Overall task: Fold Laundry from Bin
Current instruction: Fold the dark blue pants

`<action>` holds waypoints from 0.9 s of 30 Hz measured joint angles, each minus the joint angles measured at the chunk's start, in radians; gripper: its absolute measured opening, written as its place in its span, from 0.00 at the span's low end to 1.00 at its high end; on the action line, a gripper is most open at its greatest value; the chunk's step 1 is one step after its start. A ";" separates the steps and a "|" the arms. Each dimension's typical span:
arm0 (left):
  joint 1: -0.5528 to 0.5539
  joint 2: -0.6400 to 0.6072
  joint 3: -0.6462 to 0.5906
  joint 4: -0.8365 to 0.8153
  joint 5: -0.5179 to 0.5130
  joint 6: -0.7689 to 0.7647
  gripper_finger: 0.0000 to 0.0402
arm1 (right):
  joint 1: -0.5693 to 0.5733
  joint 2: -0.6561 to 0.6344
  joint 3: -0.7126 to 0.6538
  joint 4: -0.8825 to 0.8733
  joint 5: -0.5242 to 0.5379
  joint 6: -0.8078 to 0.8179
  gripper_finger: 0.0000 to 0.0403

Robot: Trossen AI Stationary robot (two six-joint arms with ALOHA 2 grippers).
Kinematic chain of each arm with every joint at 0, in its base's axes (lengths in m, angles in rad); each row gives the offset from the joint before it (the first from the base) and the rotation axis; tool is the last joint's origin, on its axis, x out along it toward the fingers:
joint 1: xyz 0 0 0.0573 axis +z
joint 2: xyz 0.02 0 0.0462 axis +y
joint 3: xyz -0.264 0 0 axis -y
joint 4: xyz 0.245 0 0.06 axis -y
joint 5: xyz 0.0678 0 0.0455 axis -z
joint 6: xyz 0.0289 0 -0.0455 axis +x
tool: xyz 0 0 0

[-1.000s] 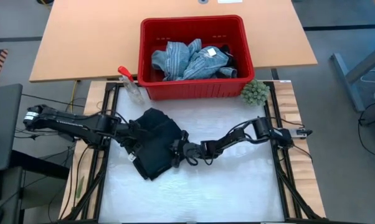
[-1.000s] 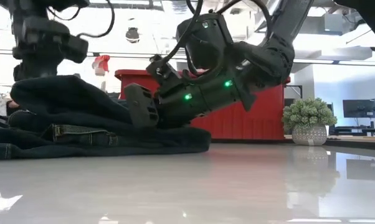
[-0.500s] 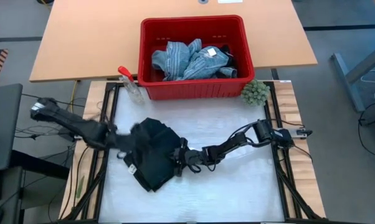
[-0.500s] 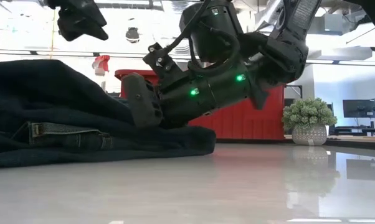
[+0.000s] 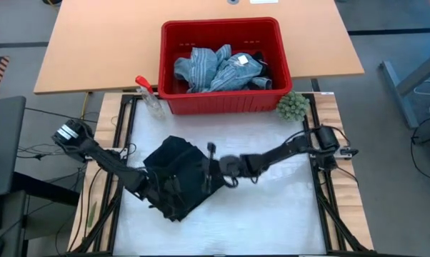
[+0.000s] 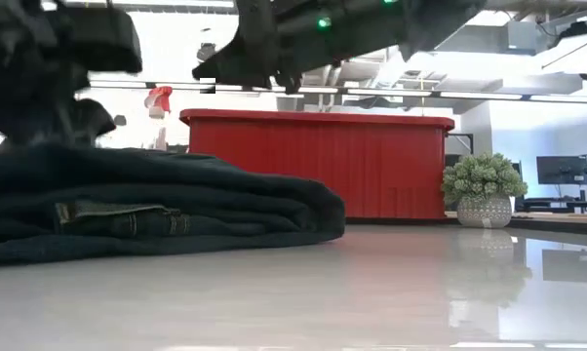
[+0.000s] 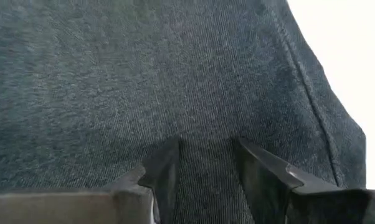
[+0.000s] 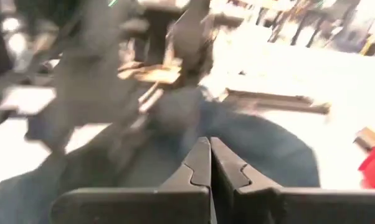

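A dark navy garment (image 5: 176, 177) lies folded in several layers on the white table (image 5: 272, 214); the low view shows its rounded fold (image 6: 303, 210). My left gripper (image 5: 166, 191) is over its near left part, fingers apart, tips (image 7: 166, 163) right at the cloth. My right gripper (image 5: 211, 151) hangs shut above the garment's right edge, with nothing in it (image 8: 209, 163). The red bin (image 5: 222, 23) stands at the far edge with light blue laundry (image 5: 218, 68) heaped in it. My left gripper comes at the top layer of the garment (image 7: 203, 155) slanting down from the table's left side. Its two fingers stand apart with flat cloth showing between them. I cannot tell whether the tips touch the cloth.
A clear spray bottle (image 5: 149, 96) with a red trigger stands left of the bin. A green potted plant (image 5: 292, 106) sits at the bin's right corner. Bare white table lies to the right of and nearer than the garment.
My left gripper has swung toward the table's near edge and sunk onto the garment's near left part. My right gripper, shut throughout, has risen off the garment's right side. The garment stays folded on the table and lies flatter.
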 joint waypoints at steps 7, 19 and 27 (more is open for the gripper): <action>-0.026 0.034 0.003 -0.003 -0.020 -0.009 0.36 | -0.153 0.191 0.093 0.128 -0.269 0.038 0.05; -0.081 -0.056 0.012 -0.349 0.030 -0.090 0.36 | -0.172 0.293 0.262 -0.393 -0.079 0.165 0.05; -0.038 -0.137 0.005 -0.657 -0.136 -0.183 0.36 | -0.053 0.222 0.259 -0.821 0.293 0.440 0.05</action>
